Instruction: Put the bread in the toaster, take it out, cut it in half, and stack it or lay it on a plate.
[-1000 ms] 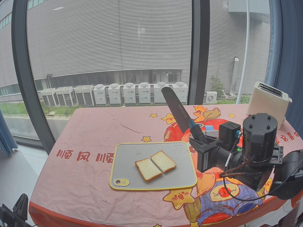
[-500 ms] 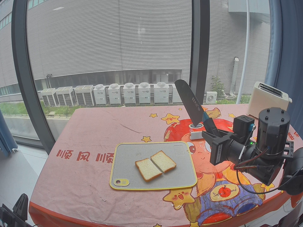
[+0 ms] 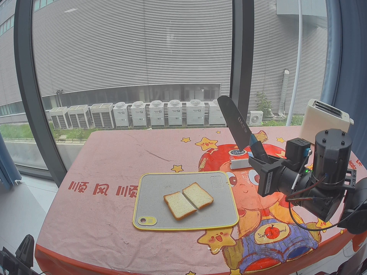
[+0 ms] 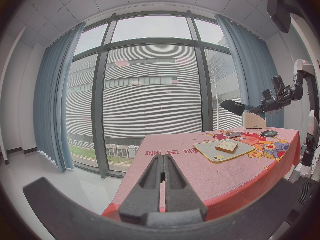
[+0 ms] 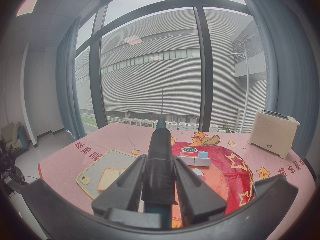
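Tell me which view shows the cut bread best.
The head view: both bread halves lie unobstructed, side by side on the cutting board. In the left wrist view the halves are small and far off. In the right wrist view the right gripper, shut on the knife, hides part of them.

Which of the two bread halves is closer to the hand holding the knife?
The right half, on the toaster side; the left half lies farther from the right hand gripping the knife.

Bread point(image 3: 179, 205) — two pale halves, flat, seemingly touching — on the cutting board point(image 3: 153, 195); cream toaster point(image 3: 325, 125) upright, well apart.
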Tool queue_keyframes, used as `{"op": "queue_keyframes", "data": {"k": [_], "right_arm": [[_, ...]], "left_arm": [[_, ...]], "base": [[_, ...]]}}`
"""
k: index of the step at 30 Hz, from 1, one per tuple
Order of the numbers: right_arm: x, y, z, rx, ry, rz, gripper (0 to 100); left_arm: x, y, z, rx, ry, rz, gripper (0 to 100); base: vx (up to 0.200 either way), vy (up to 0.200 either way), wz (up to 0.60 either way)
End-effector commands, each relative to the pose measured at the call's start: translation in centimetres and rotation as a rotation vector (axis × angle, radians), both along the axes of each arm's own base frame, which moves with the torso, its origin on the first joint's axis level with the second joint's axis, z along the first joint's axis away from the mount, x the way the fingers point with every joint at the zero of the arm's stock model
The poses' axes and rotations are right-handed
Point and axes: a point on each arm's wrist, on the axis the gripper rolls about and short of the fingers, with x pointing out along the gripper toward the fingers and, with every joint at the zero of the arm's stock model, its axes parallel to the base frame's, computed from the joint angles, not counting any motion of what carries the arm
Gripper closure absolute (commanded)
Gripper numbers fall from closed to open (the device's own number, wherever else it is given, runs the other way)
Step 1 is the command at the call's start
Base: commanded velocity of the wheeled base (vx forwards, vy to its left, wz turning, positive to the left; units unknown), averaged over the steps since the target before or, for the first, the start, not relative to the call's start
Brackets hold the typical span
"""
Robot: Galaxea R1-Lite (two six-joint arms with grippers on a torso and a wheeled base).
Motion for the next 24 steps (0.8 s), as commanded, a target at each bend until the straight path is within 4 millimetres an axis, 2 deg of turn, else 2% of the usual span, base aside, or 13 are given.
{"op": "queue_keyframes", "data": {"k": [1,24], "right_arm": [[0.25,-0.43,-0.12,-0.001,0.004,-0.013,100],[0.58,-1.18,-0.63,-0.016,0.019,-0.042,100]], "left_arm": [[0.01,0.0,-0.52,0.0,0.001,0.0,100],[0.01,0.0,-0.52,0.0,0.001,0.0,100]], "base": [[0.0,0.0,0.0],[0.0,0.0,0.0]]}}
